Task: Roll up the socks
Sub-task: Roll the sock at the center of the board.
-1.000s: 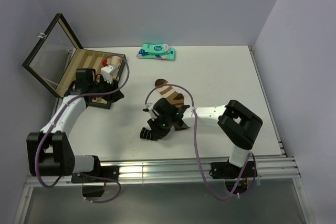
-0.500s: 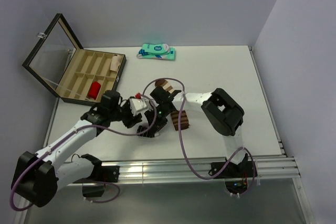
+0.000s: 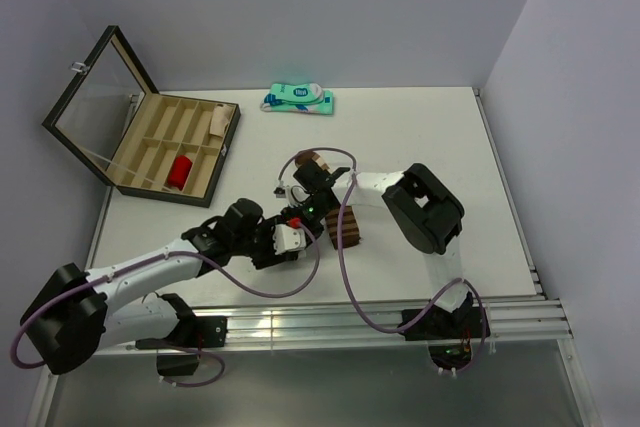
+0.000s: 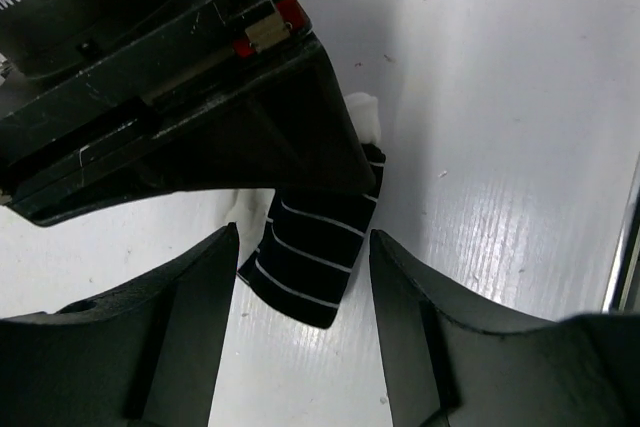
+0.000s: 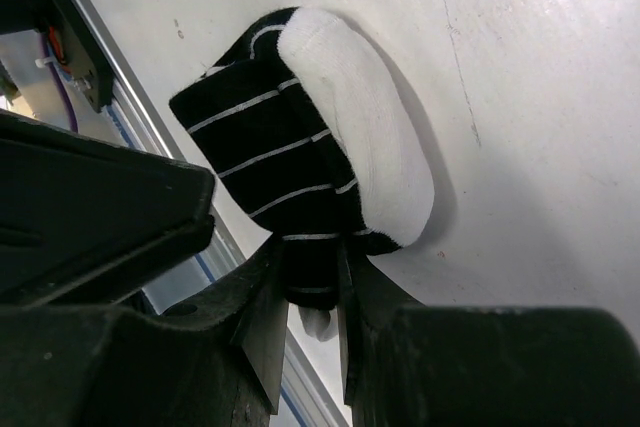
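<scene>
We are mid-roll on the black striped sock, near the front edge of the table. The right gripper is nipped almost shut on its fold, white toe doubled on top. The left gripper hangs wide over the striped end, grasping nothing (fingers clear on both sides). The brown sock lies at three o'clock of them, seen from above. Next, we judge, the left must close on that loose end and turn it toward the pinch.
</scene>
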### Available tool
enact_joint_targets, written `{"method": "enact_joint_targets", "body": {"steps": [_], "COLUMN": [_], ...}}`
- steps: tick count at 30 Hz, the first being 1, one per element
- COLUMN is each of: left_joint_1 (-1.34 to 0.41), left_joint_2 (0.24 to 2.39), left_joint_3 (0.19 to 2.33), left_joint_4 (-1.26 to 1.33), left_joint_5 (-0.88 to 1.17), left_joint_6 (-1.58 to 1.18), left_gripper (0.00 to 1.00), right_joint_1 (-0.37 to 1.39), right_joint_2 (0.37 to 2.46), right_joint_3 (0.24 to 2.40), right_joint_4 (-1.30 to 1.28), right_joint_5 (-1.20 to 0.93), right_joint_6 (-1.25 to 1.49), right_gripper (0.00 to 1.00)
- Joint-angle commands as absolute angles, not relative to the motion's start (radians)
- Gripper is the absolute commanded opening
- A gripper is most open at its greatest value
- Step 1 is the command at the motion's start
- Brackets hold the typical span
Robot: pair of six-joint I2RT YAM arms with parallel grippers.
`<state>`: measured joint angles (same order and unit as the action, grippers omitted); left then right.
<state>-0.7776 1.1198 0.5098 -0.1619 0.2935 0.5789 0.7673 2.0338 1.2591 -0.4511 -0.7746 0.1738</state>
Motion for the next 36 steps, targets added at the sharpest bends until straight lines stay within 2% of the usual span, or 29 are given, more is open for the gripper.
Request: {"method": "enact_joint_targets", "body": {"steps": [1,12,15,17,20,22,23,25,28,36], "left_joint_1": [-0.79,-0.79,-0.787,-0.781,-0.77,-0.759,-0.75,-0.735,-0.706,-0.612], "left_joint_2": [1.147,1.279,1.302,1.322,1.35,1.364,1.38,1.402,1.437,1.548], "left_joint_3": [0.506,0.543,0.564,0.581,0.603,0.615,0.627,0.643,0.681,0.808], "left_joint_4": [-0.061,-0.021,-0.035,-0.063,-0.107,-0.139,-0.17,-0.207,-0.285,-0.482], "left_joint_5": [0.262,0.279,0.302,0.34,0.376,0.4,0.426,0.455,0.495,0.624], "left_joint_6": [0.551,0.489,0.466,0.459,0.456,0.463,0.465,0.479,0.506,0.587], "left_gripper": [0.6,0.55,0.48,0.38,0.22,0.12,0.08,0.02,0.0,0.0], "right_joint_1": [0.758,0.753,0.753,0.753,0.752,0.753,0.752,0.749,0.739,0.696], "right_joint_2": [2.06,2.045,2.042,2.039,2.014,1.994,1.971,1.938,1.866,1.611], "right_joint_3": [1.264,1.239,1.236,1.229,1.204,1.184,1.164,1.14,1.086,0.924], "right_joint_4": [-0.482,-0.457,-0.453,-0.446,-0.416,-0.388,-0.362,-0.33,-0.266,-0.166], "right_joint_5": [-0.739,-0.735,-0.727,-0.718,-0.689,-0.678,-0.666,-0.643,-0.614,-0.468], "right_joint_6": [0.172,0.184,0.184,0.19,0.218,0.244,0.256,0.293,0.356,0.488], "right_gripper": [0.07,0.07,0.08,0.1,0.2,0.3,0.37,0.43,0.5,0.57]}}
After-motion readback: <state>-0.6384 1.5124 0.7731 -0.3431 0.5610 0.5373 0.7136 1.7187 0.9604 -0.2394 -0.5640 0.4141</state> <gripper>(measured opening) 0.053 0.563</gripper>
